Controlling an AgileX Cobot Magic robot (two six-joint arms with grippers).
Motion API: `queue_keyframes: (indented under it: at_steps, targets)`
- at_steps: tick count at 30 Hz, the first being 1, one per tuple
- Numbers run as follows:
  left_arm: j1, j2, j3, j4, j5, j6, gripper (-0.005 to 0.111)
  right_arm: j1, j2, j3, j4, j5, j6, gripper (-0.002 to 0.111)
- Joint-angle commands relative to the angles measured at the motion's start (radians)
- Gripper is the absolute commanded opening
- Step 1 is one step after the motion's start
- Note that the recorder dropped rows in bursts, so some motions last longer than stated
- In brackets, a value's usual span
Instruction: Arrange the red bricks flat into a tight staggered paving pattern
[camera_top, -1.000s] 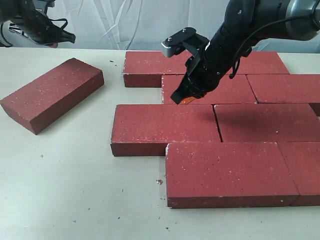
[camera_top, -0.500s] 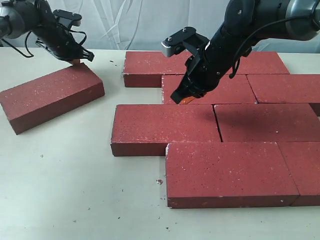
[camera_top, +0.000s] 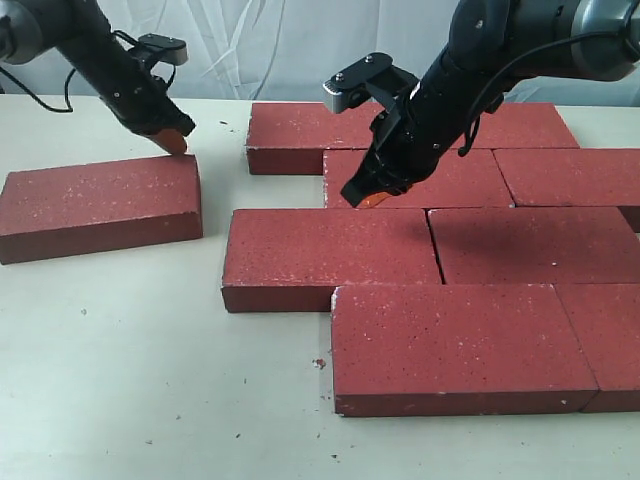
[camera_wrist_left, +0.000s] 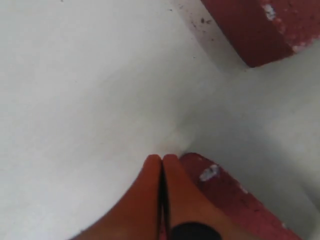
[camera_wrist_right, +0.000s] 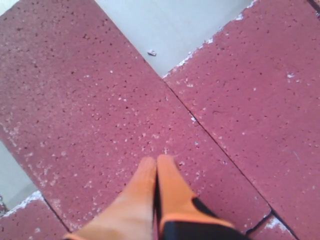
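Pale, matte tabletop (camera_top: 120, 350), flecked with dark crumbs, runs back to a white curtain (camera_top: 260, 40). Your left gripper (camera_top: 174, 140) has its orange fingertips pressed together on nothing. It sits at the chipped back corner of the lone brick (camera_top: 100, 205), on the side nearest the paved patch (camera_top: 450, 250); whether it touches, you cannot tell. Your right gripper (camera_top: 368, 197) is likewise pinched closed and empty, tip down over the patch's 2nd row from the back, near that row's left end. The lone brick lies flat, left of the patch, with a clear gap of table between. The patch holds 8 bricks in 4 rows of 2, each row offset from the next. The seams are tight but for a thin dark crack in the 3rd row. Every brick is a thick dark-red slab, rough and pitted, speckled white, with whitish chips on corners and edges.
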Motion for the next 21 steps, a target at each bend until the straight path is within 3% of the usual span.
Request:
queue_keyframes:
  at_steps: [1,5,13,21]
  targets:
    - [-0.007,-0.043,-0.006,-0.048,0.037,0.045,0.0,-0.006,-0.01,0.002,0.003,-0.007,0.0,-0.001]
    - [-0.007,-0.104,-0.006,-0.064,0.037,0.031,0.0,-0.006,-0.01,0.002,0.001,-0.005,0.0,-0.001]
    - [0.025,-0.271,0.067,0.249,0.037,-0.197,0.0,-0.006,-0.01,0.002,-0.007,0.005,0.0,-0.001]
    - [0.123,-0.461,0.379,0.21,0.037,-0.234,0.0,-0.006,-0.01,0.002,-0.007,0.028,0.0,-0.001]
